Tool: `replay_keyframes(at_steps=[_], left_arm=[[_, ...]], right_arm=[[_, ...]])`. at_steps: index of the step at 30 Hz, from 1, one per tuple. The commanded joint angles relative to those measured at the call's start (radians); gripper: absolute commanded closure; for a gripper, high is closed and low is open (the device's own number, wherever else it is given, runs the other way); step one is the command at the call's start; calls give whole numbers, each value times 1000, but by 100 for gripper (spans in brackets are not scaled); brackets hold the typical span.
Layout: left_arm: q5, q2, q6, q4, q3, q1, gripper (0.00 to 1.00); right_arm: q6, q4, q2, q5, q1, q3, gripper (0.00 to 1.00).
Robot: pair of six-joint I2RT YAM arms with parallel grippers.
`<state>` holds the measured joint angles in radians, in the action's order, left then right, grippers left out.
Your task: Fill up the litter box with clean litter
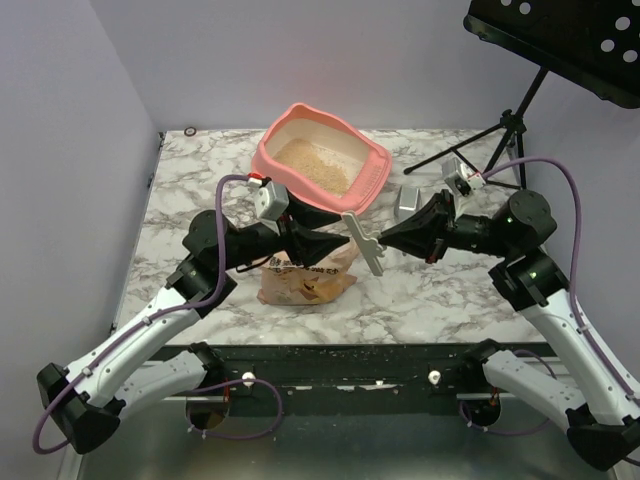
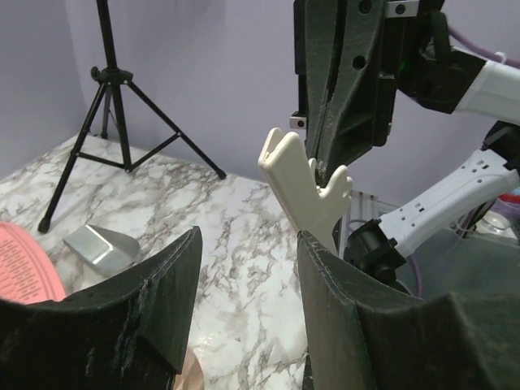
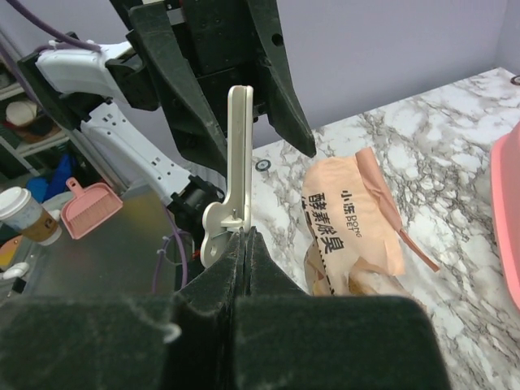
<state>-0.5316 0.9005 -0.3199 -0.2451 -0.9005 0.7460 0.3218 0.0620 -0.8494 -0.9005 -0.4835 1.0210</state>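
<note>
The salmon-pink litter box (image 1: 268, 160) stands at the back centre of the table, with pale tan clean litter (image 1: 315, 165) on its floor. Its rim shows at the edge of both wrist views (image 2: 24, 264) (image 3: 510, 211). My right gripper (image 1: 381, 240) (image 3: 246, 231) is shut on the lower end of a cream plastic clip (image 1: 365, 243) (image 3: 237, 154) and holds it upright above the table. Facing it, my left gripper (image 1: 343, 247) (image 2: 248, 236) is open; the clip (image 2: 305, 191) rises just past its right fingertip. Nothing shows between the left fingers.
An orange litter bag (image 1: 305, 285) (image 3: 349, 219) lies on the marble under the left gripper. A metal scoop (image 1: 410, 202) (image 2: 101, 246) rests right of the box. A black music stand's tripod (image 1: 510, 130) (image 2: 106, 106) stands at the back right.
</note>
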Motion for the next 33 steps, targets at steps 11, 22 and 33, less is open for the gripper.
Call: replay_keyframes(at_steps=[11,22,33], left_arm=[[-232,70,-280,-424,63,-76,44],[-284,124,-367,-525,74,-102,68],[-329,143,-450,-629,83,-114,100]], right_arm=[[132,-289,-77,-132,-4,-75,99],[146,-347,-85,-143,-4,-98,99],[154,-346,-123,-155,-6,-93,81]])
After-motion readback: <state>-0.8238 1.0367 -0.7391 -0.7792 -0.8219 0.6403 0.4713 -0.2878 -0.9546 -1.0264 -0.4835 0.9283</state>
